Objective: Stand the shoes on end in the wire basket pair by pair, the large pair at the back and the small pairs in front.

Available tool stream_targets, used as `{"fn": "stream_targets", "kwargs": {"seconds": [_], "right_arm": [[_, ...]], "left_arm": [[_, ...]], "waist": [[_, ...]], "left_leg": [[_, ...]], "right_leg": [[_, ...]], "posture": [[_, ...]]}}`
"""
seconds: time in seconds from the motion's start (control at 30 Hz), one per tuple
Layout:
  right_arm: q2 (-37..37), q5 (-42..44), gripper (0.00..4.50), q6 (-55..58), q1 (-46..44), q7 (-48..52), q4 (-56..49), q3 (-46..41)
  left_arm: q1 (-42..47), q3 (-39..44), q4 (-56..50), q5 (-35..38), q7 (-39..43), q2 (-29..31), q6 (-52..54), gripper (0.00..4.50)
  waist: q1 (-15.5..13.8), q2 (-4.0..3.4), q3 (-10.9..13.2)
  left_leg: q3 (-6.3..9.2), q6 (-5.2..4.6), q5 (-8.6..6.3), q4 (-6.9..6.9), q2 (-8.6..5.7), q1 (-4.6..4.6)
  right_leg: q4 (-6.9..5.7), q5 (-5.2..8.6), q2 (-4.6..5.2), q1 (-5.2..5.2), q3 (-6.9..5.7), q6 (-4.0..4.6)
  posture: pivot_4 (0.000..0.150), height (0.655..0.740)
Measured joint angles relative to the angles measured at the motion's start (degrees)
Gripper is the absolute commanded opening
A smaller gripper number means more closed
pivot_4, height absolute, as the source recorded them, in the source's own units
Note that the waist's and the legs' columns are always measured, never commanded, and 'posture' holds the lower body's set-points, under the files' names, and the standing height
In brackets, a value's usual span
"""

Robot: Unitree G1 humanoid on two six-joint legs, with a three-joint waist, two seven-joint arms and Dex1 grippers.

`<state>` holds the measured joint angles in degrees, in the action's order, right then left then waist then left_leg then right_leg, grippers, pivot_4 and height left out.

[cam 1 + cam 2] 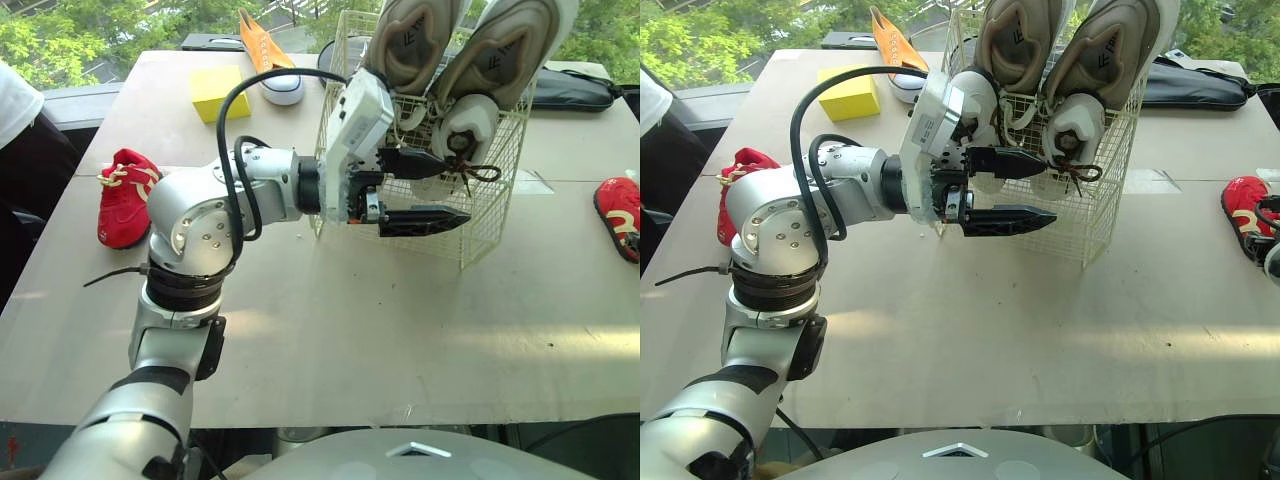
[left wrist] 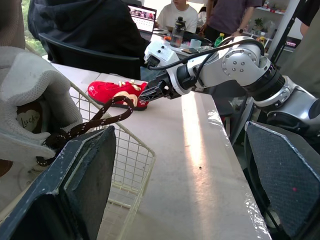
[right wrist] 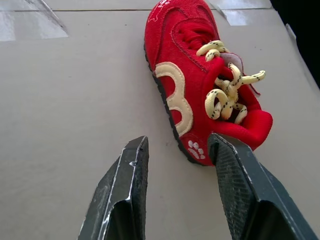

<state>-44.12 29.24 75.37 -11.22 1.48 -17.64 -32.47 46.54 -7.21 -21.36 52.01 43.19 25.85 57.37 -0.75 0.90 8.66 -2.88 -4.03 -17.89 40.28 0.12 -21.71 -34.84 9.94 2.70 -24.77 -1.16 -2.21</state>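
Trees fill the windows behind your worktop [image 1: 330, 330]. Far left on it lies the left red shoe [image 1: 125, 195], well apart from the basket. A yellow block [image 1: 218, 92] and an orange-soled shoe [image 1: 258, 40] sit behind it.

Your left gripper [image 1: 457, 188] has its fingers wide. The upper one is against the front mesh of the basket [image 1: 495, 235] and the lower one is outside it. A dark lace [image 1: 478, 172] from the small white shoes [image 1: 465, 130] hangs out over the front rim just beside that upper finger. That is your first hazard. If you draw back carelessly, the lace may hook on the finger, then drag a small shoe off its end or tug the basket along. The big pair [image 1: 410, 45] stands on end at the back and rises well over the rim, so I judge the load top-heavy. A knock on the mesh could tip it or slide it.

Further right lies the right red shoe [image 3: 195, 75], far from its mate. Your right gripper [image 3: 179, 141] hangs low at its heel with the fingers open. One finger is at the heel and the other is over bare worktop, so the shoe is not centred between them. If you close from here, you may pinch only the heel collar and get a weak hold that lets the shoe swing or drop. You could also shove it towards the worktop's edge, which looks near on that side. Centre on the heel before you close.
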Motion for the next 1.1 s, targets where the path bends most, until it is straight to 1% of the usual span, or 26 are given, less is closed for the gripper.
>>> {"fn": "stream_targets", "kwargs": {"seconds": [0.03,0.07,0.13,0.23,0.37,0.6,0.73,1.0,1.03,1.1], "right_arm": [[0.37,-0.04,2.98,1.11,-1.08,-0.26,-1.43,-0.32],[0.41,-0.18,3.63,1.54,-1.75,-0.41,-2.34,-0.56],[0.41,-1.42,4.44,1.71,-2.32,-0.69,-3.08,-0.44],[0.29,-3.53,4.44,1.55,-2.82,-0.86,-2.16,0.7],[-0.66,-7.34,4.44,0.44,-3.98,-0.95,2.3,2.73],[-4.78,-13.48,4.44,-3.29,-10.53,-0.34,18.31,9.07],[-5.94,-14.71,4.44,-2.64,-13.17,0.69,21.54,10.3],[-5.13,-15.29,4.44,1.4,-16.52,2.23,27.69,11.28],[-4.72,-15.42,3.9,1.56,-16.68,2.35,29.69,11.25],[-4.33,-15.6,3.21,1.64,-16.69,2.37,30.96,11.23]], "left_arm": [[0.0,0.0,-0.01,-0.01,-0.09,-0.08,0.0,4.5],[0.0,0.0,-0.01,-0.01,-0.21,-0.3,0.0,4.5],[-0.02,0.0,-0.04,-0.01,-0.54,-0.48,-0.01,4.5],[-0.23,0.0,-0.05,-0.03,-0.78,-0.54,-0.01,4.5],[-0.54,-0.02,-0.07,-0.02,-1.05,-0.9,-0.01,4.5],[-0.76,-0.04,-0.58,-0.02,-1.16,-1.48,-0.01,4.5],[-0.97,-0.04,-0.71,-0.01,-1.17,-1.45,0.0,4.5],[-1.41,-0.02,-1.35,0.0,-1.59,-1.59,0.04,4.5],[-1.42,-0.02,-1.56,0.0,-1.77,-1.72,0.04,4.5],[-1.46,-0.02,-1.65,0.0,-1.82,-1.72,0.04,4.5]], "waist": [[0.01,0.0,0.0],[0.0,0.0,0.0],[-0.13,0.0,0.0],[-0.08,0.0,0.0],[0.01,0.0,0.0],[0.08,-0.05,0.01],[0.08,-0.05,0.01],[0.06,-0.05,0.01],[0.03,-0.05,0.01],[0.02,-0.05,0.0]], "left_leg": [[0.01,0.0,0.0,0.0,0.0,0.0],[0.03,0.0,0.0,0.0,0.0,0.0],[0.07,0.0,0.0,0.0,0.0,-0.03],[0.04,0.0,0.0,0.0,-0.02,-0.04],[0.0,-0.01,0.0,0.0,-0.03,-0.03],[-0.04,0.0,0.0,0.0,-0.03,0.0],[-0.01,0.0,0.0,-0.01,-0.02,-0.01],[-0.02,-0.01,0.0,-0.01,-0.02,-0.03],[-0.01,-0.01,0.0,-0.01,-0.02,-0.03],[-0.01,-0.01,0.0,-0.01,-0.03,-0.03]], "right_leg": [[0.0,0.0,-0.01,0.0,0.01,0.0],[0.0,0.01,-0.01,0.0,-0.01,-0.01],[0.01,0.01,-0.02,0.0,-0.03,0.01],[0.04,0.0,-0.01,0.0,-0.01,0.01],[0.04,0.0,-0.01,0.0,0.03,0.02],[0.01,-0.01,-0.05,-0.01,0.15,0.03],[0.03,-0.01,-0.07,-0.01,0.15,0.03],[0.07,-0.01,-0.06,-0.01,0.16,0.02],[0.06,-0.01,-0.07,-0.01,0.15,0.02],[0.06,-0.01,-0.07,-0.01,0.15,0.03]], "posture": [[0.15,0.74],[0.15,0.74],[0.15,0.74],[0.15,0.74],[0.15,0.74],[0.15,0.74],[0.15,0.74],[0.15,0.74],[0.15,0.74],[0.15,0.74]]}}
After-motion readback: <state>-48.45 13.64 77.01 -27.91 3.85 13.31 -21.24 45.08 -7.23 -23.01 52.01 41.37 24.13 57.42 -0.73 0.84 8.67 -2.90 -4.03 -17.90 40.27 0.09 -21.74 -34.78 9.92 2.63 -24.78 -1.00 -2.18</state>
